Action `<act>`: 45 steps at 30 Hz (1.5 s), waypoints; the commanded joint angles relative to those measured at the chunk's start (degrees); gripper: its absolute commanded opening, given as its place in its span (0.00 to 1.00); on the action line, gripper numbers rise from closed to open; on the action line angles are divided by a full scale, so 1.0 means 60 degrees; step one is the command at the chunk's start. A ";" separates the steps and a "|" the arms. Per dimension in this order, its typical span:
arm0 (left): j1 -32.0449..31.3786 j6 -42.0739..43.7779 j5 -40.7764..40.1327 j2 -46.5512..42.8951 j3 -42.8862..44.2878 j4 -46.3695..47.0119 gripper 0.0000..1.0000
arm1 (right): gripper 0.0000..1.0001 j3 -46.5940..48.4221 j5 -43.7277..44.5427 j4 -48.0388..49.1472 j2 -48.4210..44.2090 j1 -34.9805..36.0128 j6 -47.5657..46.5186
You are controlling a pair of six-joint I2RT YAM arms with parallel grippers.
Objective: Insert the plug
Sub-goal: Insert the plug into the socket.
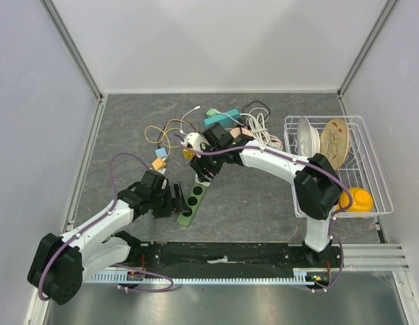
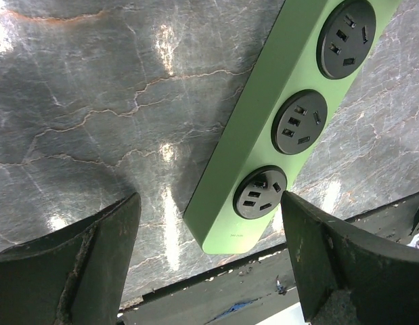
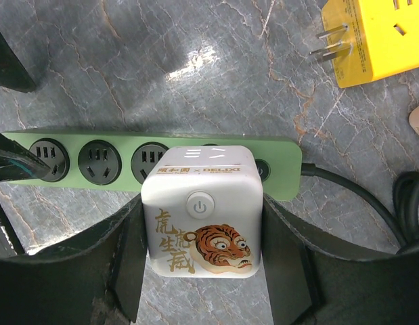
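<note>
Green power strip (image 1: 193,198) lies on a grey stone table (image 1: 256,203), its 6 o'clock end between the wide-apart fingers of the left gripper (image 2: 209,200). At its 12 o'clock, cord end, the right gripper (image 3: 202,210) is clamped on a white tiger-printed cube plug (image 3: 201,227); whether its prongs are seated cannot be told.

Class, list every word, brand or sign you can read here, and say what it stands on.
"虎虎生威", gold, beside a tiger face: white cube adapter.
Power symbol: its round button.
Brand line above the button: seems "DELIXI", blurred.
Small print on the green power strip's end: too small to read.
</note>
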 commanded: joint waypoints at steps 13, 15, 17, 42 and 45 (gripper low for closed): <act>-0.0173 -0.0033 -0.0201 0.0107 0.0057 0.0176 0.90 | 0.00 -0.0649 -0.0018 0.0492 -0.0009 -0.0012 -0.0112; -0.0174 -0.0033 -0.0201 0.0121 0.0057 0.0190 0.90 | 0.00 -0.0547 0.0172 0.0288 0.0093 0.0002 -0.0229; -0.0173 -0.0048 -0.0230 0.0121 0.0057 0.0161 0.90 | 0.00 -0.0430 0.0377 0.0112 0.0254 0.0046 -0.0302; -0.0203 -0.0150 -0.0377 -0.0098 -0.0016 0.0087 0.90 | 0.00 -0.3269 0.0891 0.1881 0.0007 0.0295 0.0384; -0.0217 -0.0165 -0.0391 -0.0127 -0.0016 0.0088 0.90 | 0.00 -0.3899 0.0833 0.2585 -0.0199 0.0295 0.0605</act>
